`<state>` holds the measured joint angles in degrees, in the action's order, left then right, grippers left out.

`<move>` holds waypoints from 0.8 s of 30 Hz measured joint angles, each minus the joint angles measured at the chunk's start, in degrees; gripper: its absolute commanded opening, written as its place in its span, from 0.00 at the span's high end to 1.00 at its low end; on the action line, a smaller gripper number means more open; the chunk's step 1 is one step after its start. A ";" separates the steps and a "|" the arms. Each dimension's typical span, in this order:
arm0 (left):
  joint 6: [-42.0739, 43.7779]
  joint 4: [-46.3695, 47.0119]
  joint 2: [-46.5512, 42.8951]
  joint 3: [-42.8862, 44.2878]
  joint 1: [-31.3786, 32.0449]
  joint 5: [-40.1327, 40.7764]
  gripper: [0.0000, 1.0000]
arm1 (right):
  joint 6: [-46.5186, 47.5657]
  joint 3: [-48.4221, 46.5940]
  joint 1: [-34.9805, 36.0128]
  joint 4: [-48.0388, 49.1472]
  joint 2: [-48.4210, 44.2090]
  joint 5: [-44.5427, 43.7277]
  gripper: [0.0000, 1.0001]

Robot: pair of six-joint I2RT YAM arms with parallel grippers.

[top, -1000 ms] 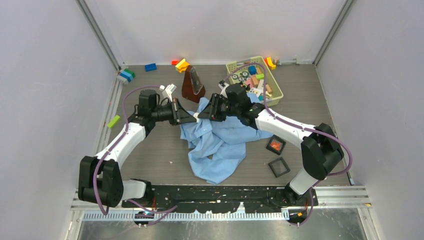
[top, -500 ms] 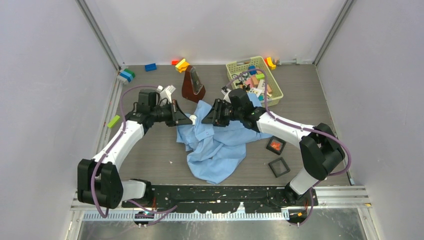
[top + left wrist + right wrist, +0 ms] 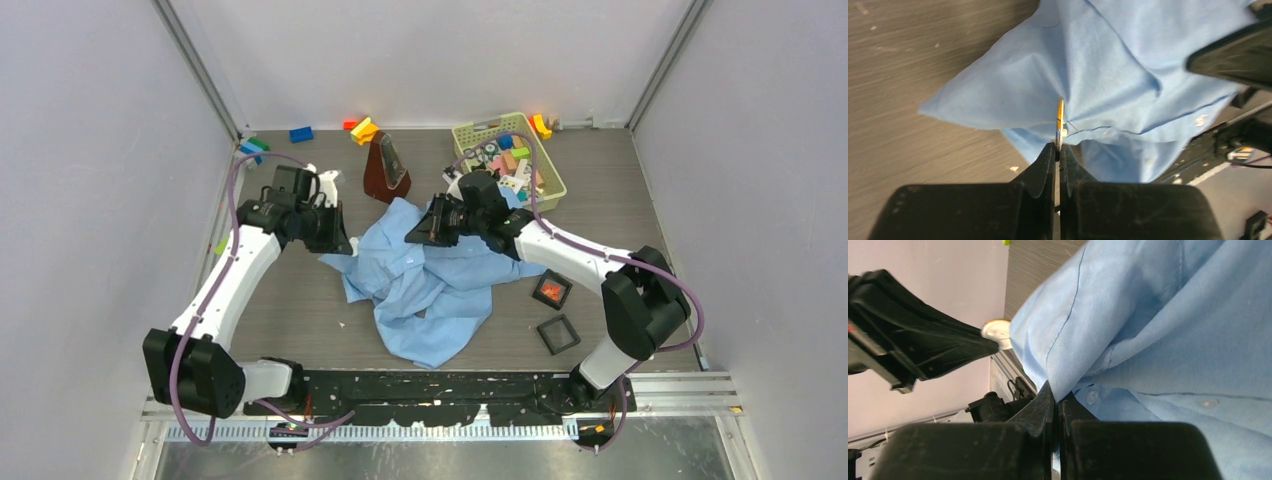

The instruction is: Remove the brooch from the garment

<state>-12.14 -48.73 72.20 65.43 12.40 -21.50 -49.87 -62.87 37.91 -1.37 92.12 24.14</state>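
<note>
Built alike, left arm (image 3: 225,290) and right arm (image 3: 565,255): smooth white shells over the long links, chunky matte-black housings at the joints, black blocks at the wrists. Each ending in a black pincer. From the wrist cameras, left pincer (image 3: 1057,152) and right pincer (image 3: 1054,395) as two flat black fingers narrowing to thin tips out of a broad, boxy body with a faintly grainy finish. Left purple cable (image 3: 231,200) running the length of its arm in loose arcs, right purple cable (image 3: 694,310) doing likewise on the other side. Mounted on a black perforated base rail (image 3: 430,390) along the near edge of the tabletop (image 3: 290,310).
</note>
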 measured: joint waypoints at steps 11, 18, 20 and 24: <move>3.41 -10.32 5.33 1.79 4.87 13.60 1.00 | -0.46 -5.62 -1.81 -0.04 -0.04 3.08 0.79; 6.21 -10.82 4.87 0.70 2.86 3.89 1.00 | 2.95 -6.16 -3.41 -7.02 -0.72 -0.24 0.22; 6.51 -9.99 4.42 0.70 1.66 -2.80 1.00 | 4.63 -6.05 -3.56 -9.38 -1.70 -1.95 0.22; 6.29 -7.41 4.09 0.70 1.01 -13.90 1.00 | 7.41 -4.28 -3.61 -10.99 -5.84 -2.80 0.29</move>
<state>-5.85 -56.14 76.29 66.13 13.41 -35.40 -42.46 -67.16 34.30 -12.36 86.28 21.34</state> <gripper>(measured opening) 0.021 0.756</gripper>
